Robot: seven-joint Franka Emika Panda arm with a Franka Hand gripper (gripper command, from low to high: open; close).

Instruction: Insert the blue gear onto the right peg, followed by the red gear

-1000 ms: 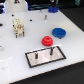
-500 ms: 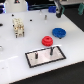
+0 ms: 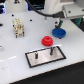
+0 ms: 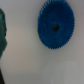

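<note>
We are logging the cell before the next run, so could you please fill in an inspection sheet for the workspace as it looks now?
Surface: white table, glossy.
Job's things: blue gear lies flat on the table, not on a peg; red gear lies beside it, near the plate; the taller peg is bare.
Clutter: pale blocky object towards the exterior view's left.
Gripper: gripper hangs over the blue gear; open or shut cannot be told.
Cables: dark cable in front of the arm.
Surroundings: blurred, dark background.
</note>
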